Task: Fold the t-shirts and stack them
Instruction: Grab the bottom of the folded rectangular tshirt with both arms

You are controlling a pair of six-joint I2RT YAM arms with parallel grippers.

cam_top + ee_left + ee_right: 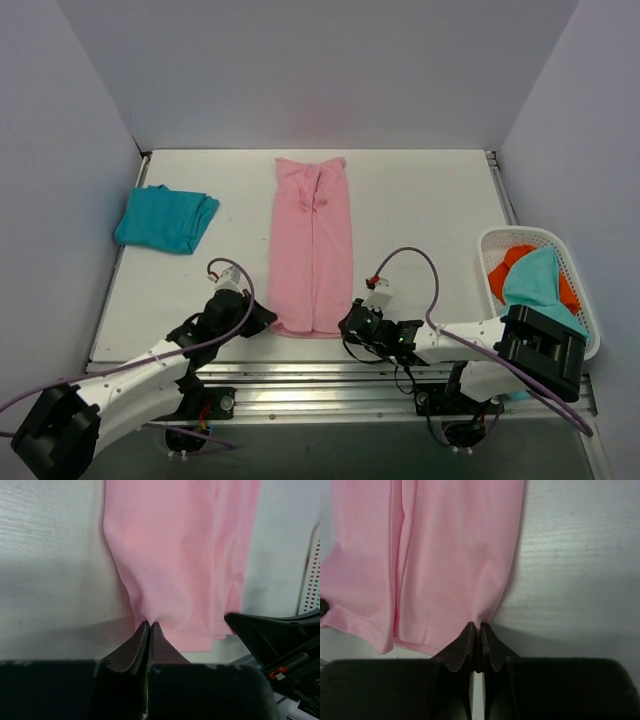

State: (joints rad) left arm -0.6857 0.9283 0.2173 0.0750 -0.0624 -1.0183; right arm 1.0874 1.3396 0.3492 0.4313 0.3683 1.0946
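A light pink t-shirt [312, 250] lies in a long narrow strip down the middle of the table, its hem nearest the arms. My left gripper [268, 320] is shut on the strip's near left corner [145, 615]. My right gripper [347, 322] is shut on the near right corner [480, 617]. Both pinch the pink t-shirt's cloth at the fingertips, low on the table. A folded teal-blue t-shirt [166, 219] rests at the far left of the table.
A white lattice basket [578, 262] at the right edge holds teal and orange cloth. Grey walls close in the table's back and sides. A metal rail [330, 376] runs along the near edge.
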